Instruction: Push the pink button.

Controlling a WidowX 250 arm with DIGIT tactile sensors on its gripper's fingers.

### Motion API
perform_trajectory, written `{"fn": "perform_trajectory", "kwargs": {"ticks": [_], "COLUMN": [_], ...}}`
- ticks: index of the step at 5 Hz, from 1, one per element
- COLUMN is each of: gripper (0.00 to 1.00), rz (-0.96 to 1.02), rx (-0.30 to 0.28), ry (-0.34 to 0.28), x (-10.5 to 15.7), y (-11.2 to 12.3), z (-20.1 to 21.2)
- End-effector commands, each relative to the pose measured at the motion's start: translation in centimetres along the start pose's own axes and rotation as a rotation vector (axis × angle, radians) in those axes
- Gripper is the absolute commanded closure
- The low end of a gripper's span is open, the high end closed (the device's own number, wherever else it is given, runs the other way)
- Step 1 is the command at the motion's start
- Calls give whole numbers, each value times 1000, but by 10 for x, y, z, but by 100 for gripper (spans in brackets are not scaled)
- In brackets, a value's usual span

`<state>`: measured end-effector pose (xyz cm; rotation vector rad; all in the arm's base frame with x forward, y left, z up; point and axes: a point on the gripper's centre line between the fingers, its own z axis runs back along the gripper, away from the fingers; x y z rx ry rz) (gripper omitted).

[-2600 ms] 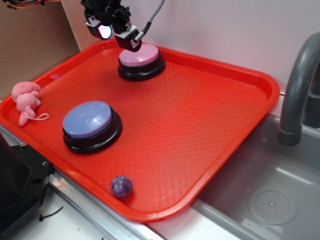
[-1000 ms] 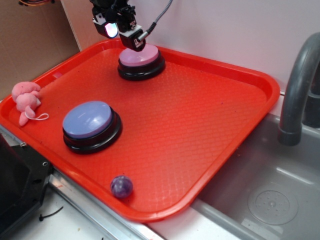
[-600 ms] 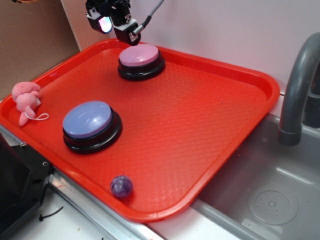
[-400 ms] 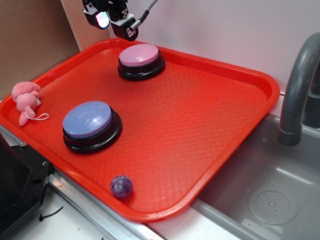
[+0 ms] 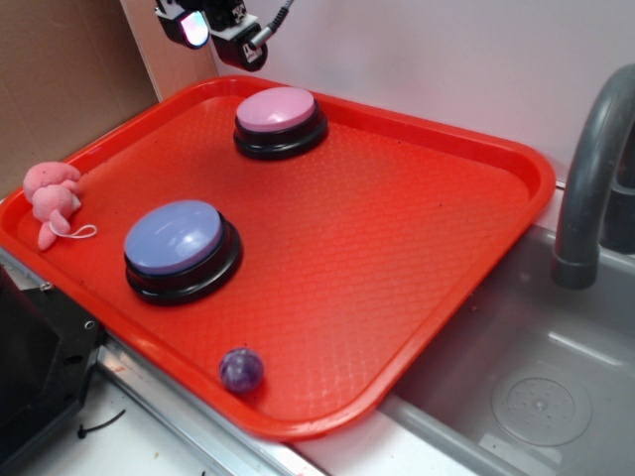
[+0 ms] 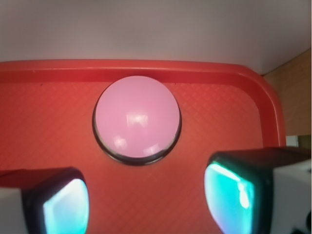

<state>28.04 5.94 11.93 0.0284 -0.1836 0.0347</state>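
pink button (image 5: 276, 108) sits on the red tray (image 5: 397, 258), untouched; the tool (image 6: 146, 200) hovers above, fingers apart, seemingly clear; next, press down.

red tray (image 5: 446, 228) beside a grey sink (image 5: 526, 397), pink button (image 5: 280, 121) at its far edge, end effector (image 5: 213, 25) above and apart, blue button (image 5: 181, 248), pink plush toy (image 5: 52, 201), purple ball (image 5: 241, 369) near front rim

We see open air above the pink button (image 5: 276, 108), with the gripper (image 5: 220, 30) raised clear behind it. The blue button (image 5: 175, 238) sits well apart; bare tray (image 5: 397, 228) spreads to the right.
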Motion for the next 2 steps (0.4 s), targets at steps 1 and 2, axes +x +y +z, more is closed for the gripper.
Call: {"fn": "perform_trajectory", "kwargs": {"ticks": [1,2], "gripper": [0,0], "rz": [7,-29], "rx": [18,43], "ry": [-64,-55], "x": [2,-7], "y": [0,-3], "z": [33,51]}}
